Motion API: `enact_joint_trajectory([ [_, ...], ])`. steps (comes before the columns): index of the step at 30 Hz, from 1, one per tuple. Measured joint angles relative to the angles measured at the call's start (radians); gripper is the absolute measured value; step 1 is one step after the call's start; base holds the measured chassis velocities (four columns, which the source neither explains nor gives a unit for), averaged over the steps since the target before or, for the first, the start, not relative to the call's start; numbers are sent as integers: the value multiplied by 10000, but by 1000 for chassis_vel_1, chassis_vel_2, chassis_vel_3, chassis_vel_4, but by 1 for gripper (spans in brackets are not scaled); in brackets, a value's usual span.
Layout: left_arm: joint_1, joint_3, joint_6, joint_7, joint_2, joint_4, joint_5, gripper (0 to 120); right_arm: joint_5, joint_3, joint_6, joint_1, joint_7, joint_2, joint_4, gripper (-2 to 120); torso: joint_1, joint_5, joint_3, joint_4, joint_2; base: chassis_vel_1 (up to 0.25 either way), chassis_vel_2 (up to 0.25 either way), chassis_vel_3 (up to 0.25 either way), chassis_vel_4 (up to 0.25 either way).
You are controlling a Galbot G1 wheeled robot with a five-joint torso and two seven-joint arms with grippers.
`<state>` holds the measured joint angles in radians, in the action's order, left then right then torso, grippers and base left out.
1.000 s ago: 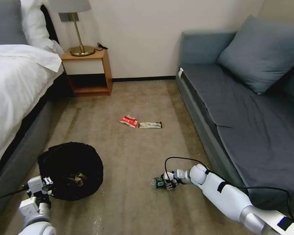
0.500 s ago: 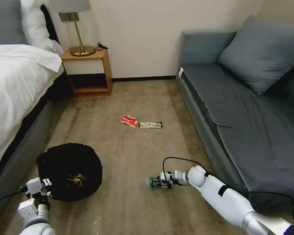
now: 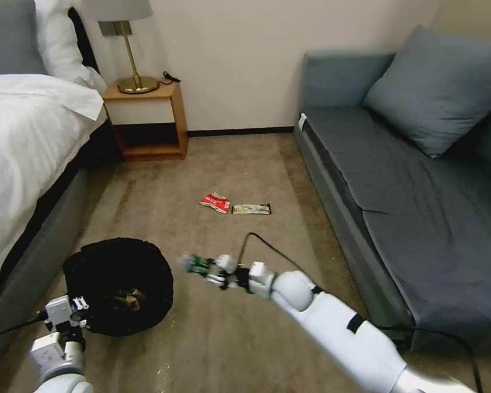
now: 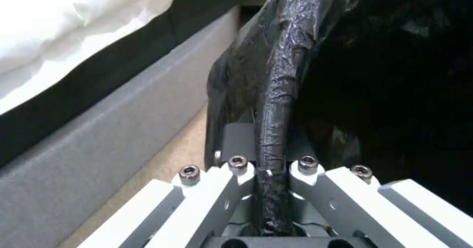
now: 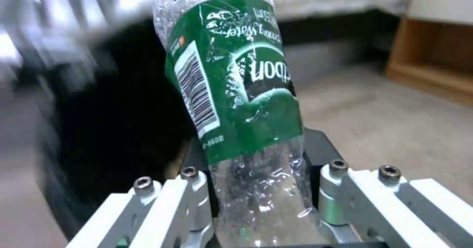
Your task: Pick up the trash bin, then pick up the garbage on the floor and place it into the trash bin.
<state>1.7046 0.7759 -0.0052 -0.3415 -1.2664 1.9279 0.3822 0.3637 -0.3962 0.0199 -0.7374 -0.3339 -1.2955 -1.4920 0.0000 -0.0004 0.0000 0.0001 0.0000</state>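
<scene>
Carpeted bedroom floor (image 3: 218, 164) runs between a white-sheeted bed (image 3: 22, 136) at the frame's left and a grey sofa (image 3: 420, 180) at its right, with a wooden nightstand (image 3: 147, 117) and brass lamp (image 3: 131, 65) in the upper left.

At the lower left, the left gripper (image 3: 76, 312) is clamped on the bag-lined rim of the trash bin (image 3: 120, 284); the left wrist view shows the crinkly black liner pinched between its closed fingers (image 4: 236, 166).

Just right of the bin, the right gripper (image 3: 215, 273) grips a clear bottle with a green label (image 5: 236, 81), held off the floor and pointing toward the bin's mouth.

A crumpled brown paper bag (image 3: 126, 300) already lies inside the bin. The bottle looks about to go in. Left on the carpet at mid-frame are a red-white snack packet (image 3: 215, 202) and, touching or just beside it, a bar wrapper (image 3: 251, 209), so roughly half the litter remains.
</scene>
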Motion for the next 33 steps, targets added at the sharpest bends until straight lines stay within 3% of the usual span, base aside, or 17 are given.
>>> enact_joint_trajectory([
  [6,18,-29,142,5,-84,359,-43,4,700,-560,24,258,545,-891,-175,30,0,-1,0,0,0,0,0,0,0],
  [9,164,-30,296,30,-123,820,36,4,923,-644,-254,360,645,-1948,374,30,0,2,0,0,0,0,0,0,0],
  [17,461,-63,409,31,-308,1406,70,4,40,-931,-811,430,753,-3062,1935,30,0,2,0,0,0,0,0,0,0],
  [24,576,-17,353,28,-297,1409,83,4,-728,-998,-1189,280,966,-3181,2816,32,0,2,0,-2,0,0,0,0,0],
  [33,651,29,262,29,-277,1352,238,4,-1556,-1085,-1269,94,1082,-3153,2836,62,0,2,1,-2,0,0,0,0,0],
])
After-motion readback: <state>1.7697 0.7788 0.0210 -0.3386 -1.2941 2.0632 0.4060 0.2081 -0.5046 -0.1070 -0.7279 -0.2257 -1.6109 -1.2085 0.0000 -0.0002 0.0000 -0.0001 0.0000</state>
